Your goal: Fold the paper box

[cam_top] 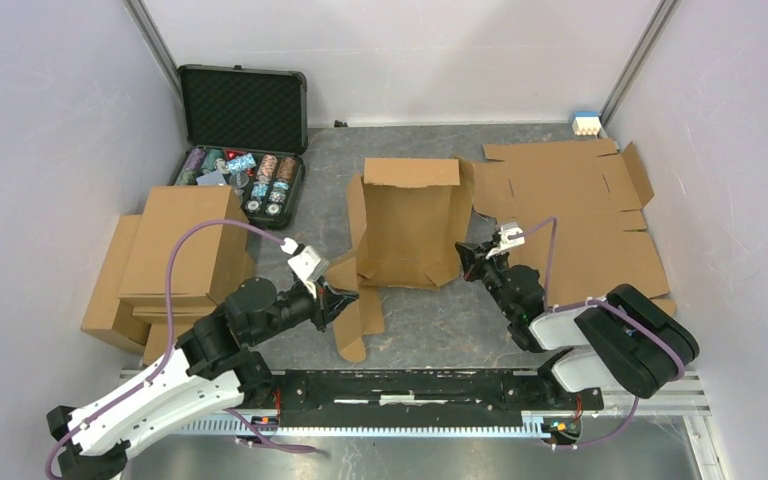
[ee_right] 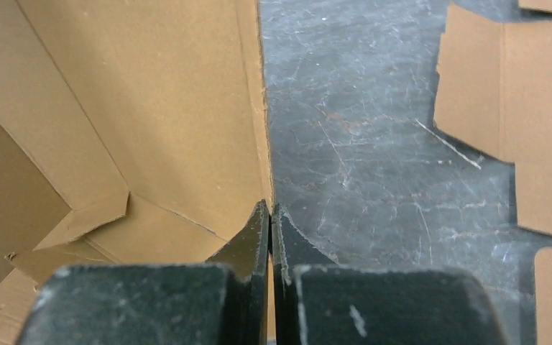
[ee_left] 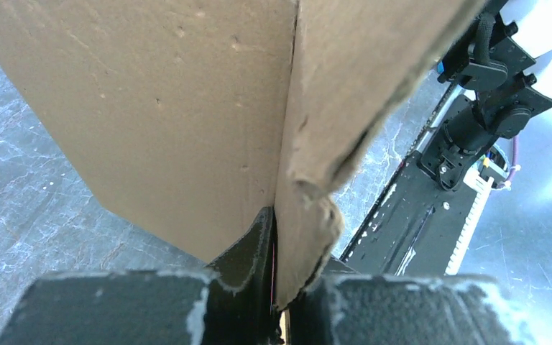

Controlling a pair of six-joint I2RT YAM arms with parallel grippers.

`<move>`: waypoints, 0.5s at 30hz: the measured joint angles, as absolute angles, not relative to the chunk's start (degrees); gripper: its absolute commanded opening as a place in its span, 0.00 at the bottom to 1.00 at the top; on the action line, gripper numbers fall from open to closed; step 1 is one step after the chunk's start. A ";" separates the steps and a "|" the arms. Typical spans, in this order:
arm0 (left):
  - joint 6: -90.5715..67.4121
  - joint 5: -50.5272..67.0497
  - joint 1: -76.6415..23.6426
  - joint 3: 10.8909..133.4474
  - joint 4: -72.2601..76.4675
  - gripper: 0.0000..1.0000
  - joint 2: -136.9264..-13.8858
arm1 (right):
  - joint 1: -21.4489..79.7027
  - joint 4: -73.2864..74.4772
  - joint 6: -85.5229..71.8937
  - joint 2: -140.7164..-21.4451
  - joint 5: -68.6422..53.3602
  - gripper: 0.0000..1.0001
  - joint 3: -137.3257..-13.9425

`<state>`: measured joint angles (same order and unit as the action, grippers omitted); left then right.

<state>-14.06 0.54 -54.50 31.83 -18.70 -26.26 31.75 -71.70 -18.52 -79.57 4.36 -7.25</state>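
Note:
The paper box [cam_top: 410,225] is brown cardboard, partly raised in the middle of the table, with its back and side walls up and flaps spread at its near left. My left gripper [cam_top: 343,300] is shut on a near-left flap; in the left wrist view the cardboard [ee_left: 187,108] runs down between the closed fingers [ee_left: 255,251]. My right gripper [cam_top: 468,262] is shut on the near end of the box's right wall; in the right wrist view the wall's edge [ee_right: 151,108] goes in between the pressed fingers [ee_right: 251,237].
A stack of folded brown boxes [cam_top: 175,250] stands at the left. An open black case of poker chips [cam_top: 245,130] is at the back left. Flat cardboard blanks [cam_top: 580,210] lie at the right, also in the right wrist view [ee_right: 517,108]. A small white and blue object [cam_top: 586,123] sits at the back right.

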 measured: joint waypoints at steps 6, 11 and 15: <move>-14.02 3.16 -54.50 31.44 -17.82 0.13 -28.58 | 42.68 -68.77 -16.12 -77.89 20.38 0.17 -6.92; -13.80 3.88 -54.50 31.44 -17.02 0.13 -29.63 | 46.44 -65.93 -14.57 -77.82 24.40 0.30 -5.74; -13.30 4.73 -54.50 31.44 -17.08 0.13 -29.45 | 46.89 -64.36 -12.78 -77.03 23.29 0.27 -4.80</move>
<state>-13.30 4.73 -54.50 31.44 -17.08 -29.45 46.89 -64.36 -12.78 -77.03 23.29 -4.80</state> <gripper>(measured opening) 0.131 0.290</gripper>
